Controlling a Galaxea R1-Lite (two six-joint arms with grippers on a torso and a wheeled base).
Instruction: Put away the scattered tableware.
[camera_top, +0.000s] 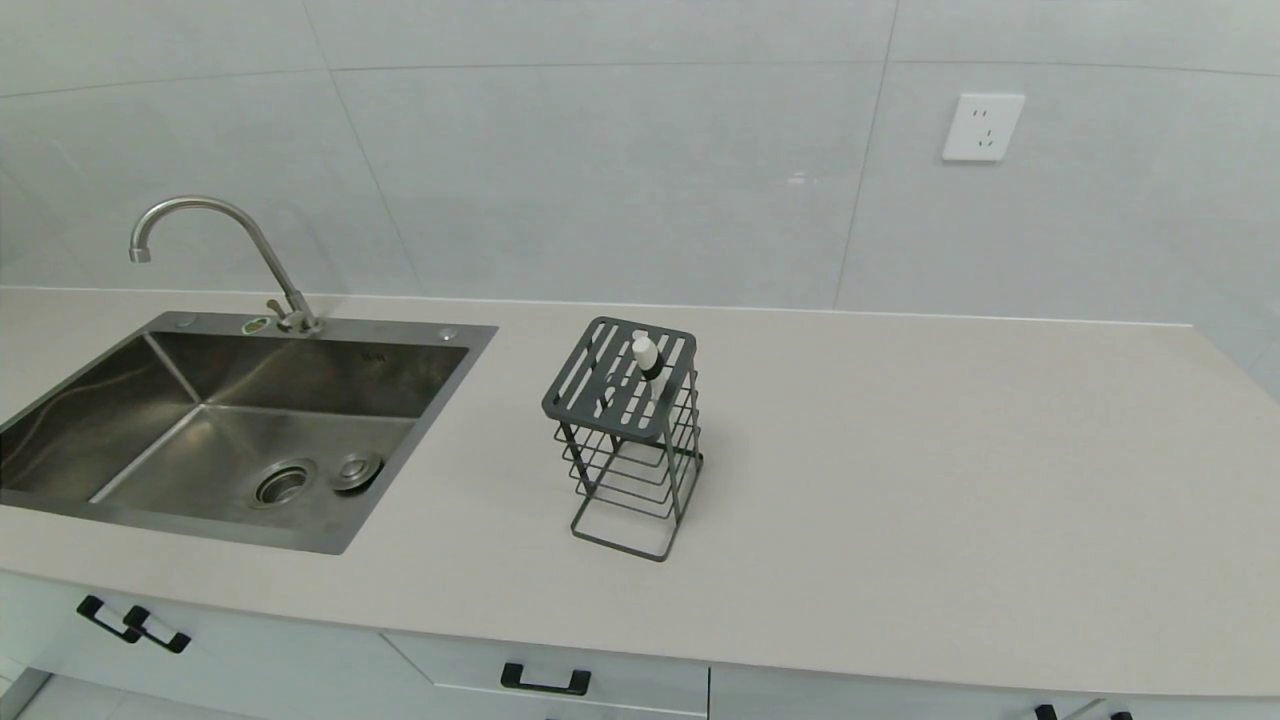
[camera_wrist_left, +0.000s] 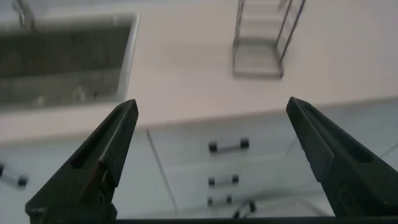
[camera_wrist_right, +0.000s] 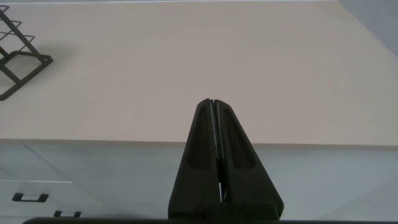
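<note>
Left hand (camera_wrist_left: 211, 101) spread | right hand (camera_wrist_right: 213, 102) clenched | rack (camera_top: 612, 400) well beyond both

Right gripper (camera_wrist_right: 213, 102) pressed together, holding nothing, over front edge of counter (camera_wrist_right: 217, 56). Wire rack (camera_wrist_right: 18, 59) corner on counter, well apart. Drawer handle (camera_wrist_right: 30, 198) below edge.

Sink (camera_top: 300, 375), left of frame: brushed stainless, satin sheen. Faucet (camera_top: 270, 262): polished metal, glossy. Rack (camera_top: 612, 424), centre: dark matt-coated wire. Surface (camera_top: 900, 480): smooth matt beige, stone-look. Wall tiles (camera_top: 620, 180): slight gloss. Socket (camera_top: 983, 127), upper right: white plastic. Left hand (camera_wrist_left: 211, 102), right hand (camera_wrist_right: 212, 102): matt black.
</note>
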